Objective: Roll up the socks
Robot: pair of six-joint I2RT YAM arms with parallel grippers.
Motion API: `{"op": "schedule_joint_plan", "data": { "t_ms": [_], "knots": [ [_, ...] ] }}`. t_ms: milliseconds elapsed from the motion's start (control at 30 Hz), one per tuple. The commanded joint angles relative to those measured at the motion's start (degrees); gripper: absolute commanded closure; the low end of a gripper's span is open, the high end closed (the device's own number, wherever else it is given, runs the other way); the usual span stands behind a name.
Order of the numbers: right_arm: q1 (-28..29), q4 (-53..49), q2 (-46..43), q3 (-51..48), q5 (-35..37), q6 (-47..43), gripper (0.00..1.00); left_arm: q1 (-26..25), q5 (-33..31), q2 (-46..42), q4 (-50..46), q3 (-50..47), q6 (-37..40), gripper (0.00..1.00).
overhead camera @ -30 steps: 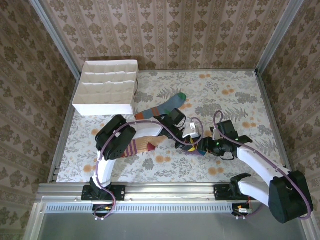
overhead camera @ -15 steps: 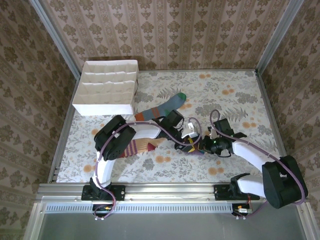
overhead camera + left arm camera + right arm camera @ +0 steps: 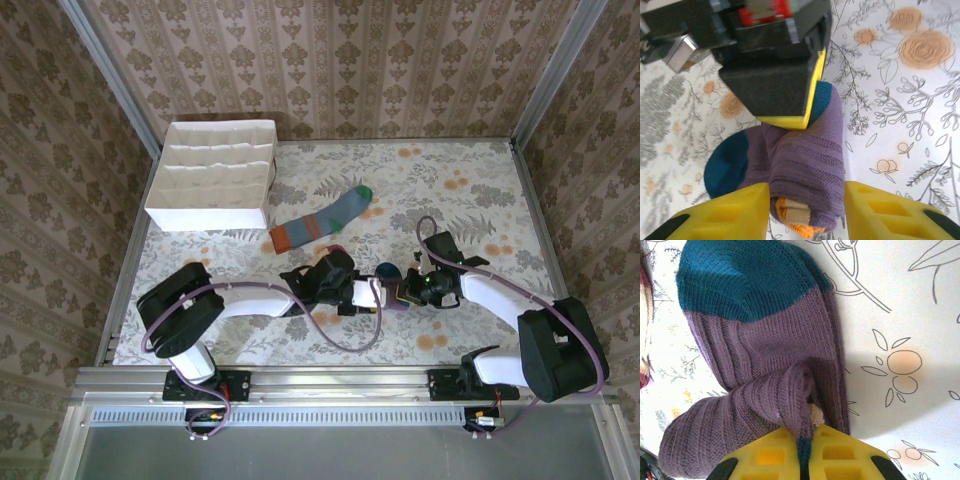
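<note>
The purple sock with a teal toe lies partly rolled near the table's middle, orange and beige cuff showing at the roll's end. My left gripper is open, its yellow fingers either side of the roll. My right gripper is shut on a fold of the purple sock, a teal edge pinched between its pads. From above, the left gripper and right gripper face each other across the roll. The grey-blue sock lies flat beyond them. A peach and maroon striped sock edge shows beside the roll.
A white partitioned box stands at the back left. The left arm stretches low across the front of the floral tablecloth. Metal rails border the table, with patterned walls behind.
The left arm has swung toward the front and flattened out, and its gripper has opened around the roll. The right gripper has closed on the purple sock and shifted slightly left.
</note>
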Motion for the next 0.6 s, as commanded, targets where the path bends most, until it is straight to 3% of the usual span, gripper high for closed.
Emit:
{"op": "schedule_joint_plan", "data": {
  "t_ms": [0, 400, 467, 533, 567],
  "knots": [
    [-0.3, -5.0, 2.1, -0.1, 5.6, -1.4, 0.94, -2.8, -10.8, 1.4, 6.1, -1.2, 10.3, 0.63],
    [-0.3, -6.0, 4.0, 1.5, 3.7, -2.2, 0.95, -4.5, -12.0, 12.0, 1.5, 3.7, 12.8, 0.62],
    [-0.3, -6.2, 3.8, 1.9, 3.2, -2.4, 0.93, -4.5, -12.3, 13.1, -3.1, 5.8, 11.4, 0.69],
    [-0.3, -5.4, 2.8, 2.0, 2.1, -2.5, 0.86, -4.0, -10.8, 13.6, -9.7, 8.7, 9.3, 0.87],
    [-0.3, -4.8, 1.8, 1.8, 1.6, -2.4, 0.77, -3.4, -8.2, 13.4, -12.6, 10.0, 7.6, 0.95]
  ]
}}
